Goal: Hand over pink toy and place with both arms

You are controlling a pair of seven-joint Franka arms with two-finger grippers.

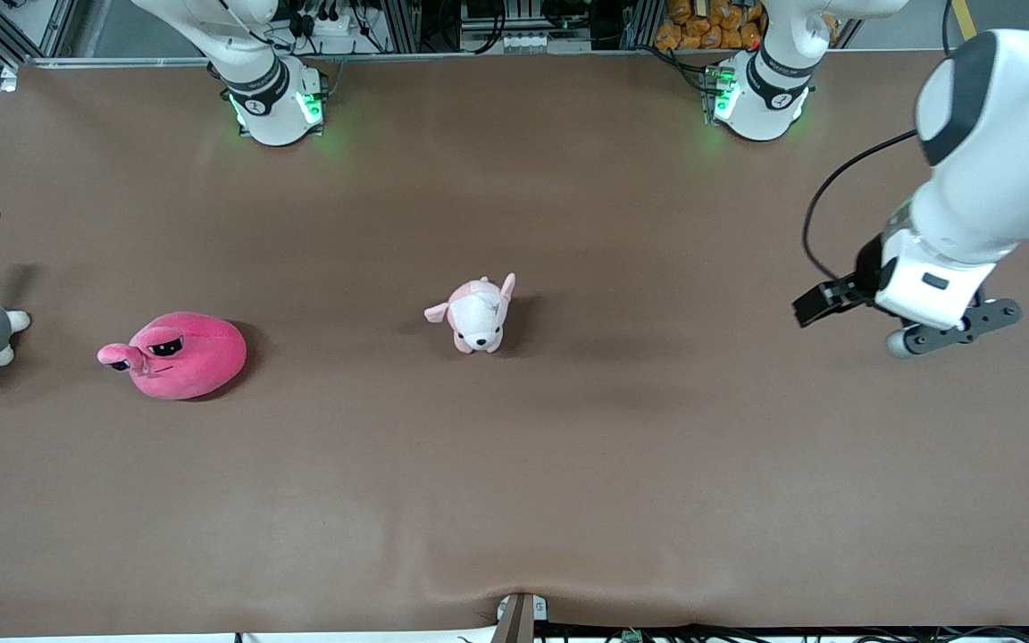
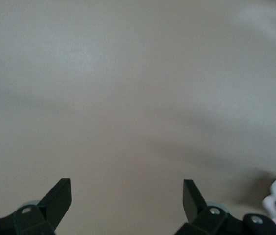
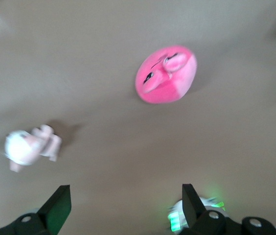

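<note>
Lying toward the right arm's end, pink toy (image 1: 178, 355), both grippers' fingers (image 2: 59, 197) (image 3: 58, 204) spread, empty.

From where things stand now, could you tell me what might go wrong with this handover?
1. The puppy plush is also pink; an arm could grab it instead of the pink toy.
2. The open left gripper hangs over the table's left-arm end, away from the toy, so handover needs long reaches.
3. The round toy may roll from the right gripper.

No readable text or labels.
</note>
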